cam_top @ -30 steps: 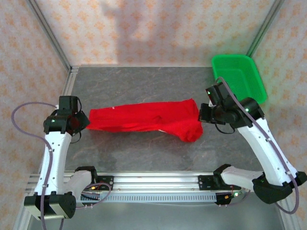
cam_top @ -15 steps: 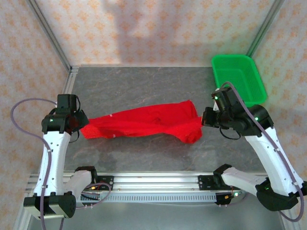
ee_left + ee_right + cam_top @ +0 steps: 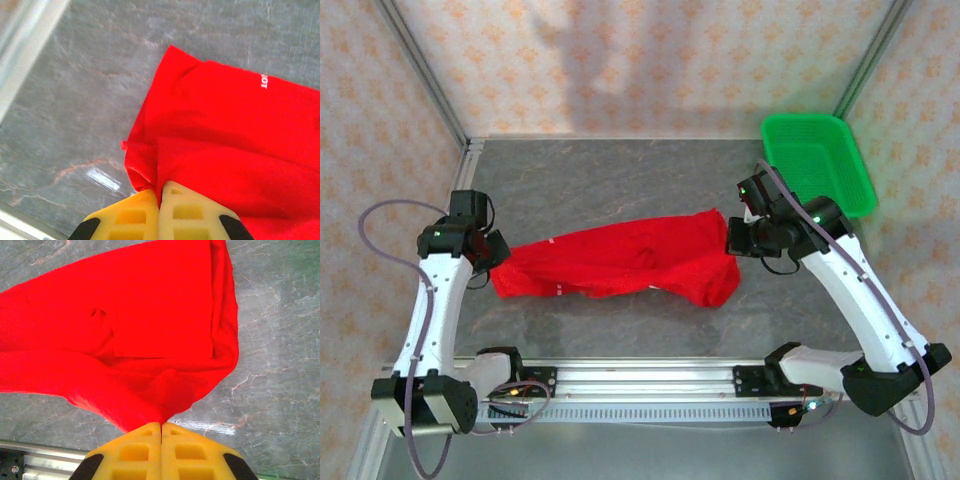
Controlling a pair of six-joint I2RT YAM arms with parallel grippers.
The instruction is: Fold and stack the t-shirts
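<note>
At nine and three o'clock, the left tool [image 3: 498,250] and right tool [image 3: 732,240] still pinched the t-shirt [image 3: 620,262], now flatter on the tabletop [image 3: 610,180].

Table [image 3: 620,190] viewed whole from high above near edge, faced toward far side. Left wrist view pointed down, close, onto left end of t-shirt [image 3: 225,150]. Right wrist view pointed down, close, onto right end. Red cloth, grey tabletop shared by all three.
</note>
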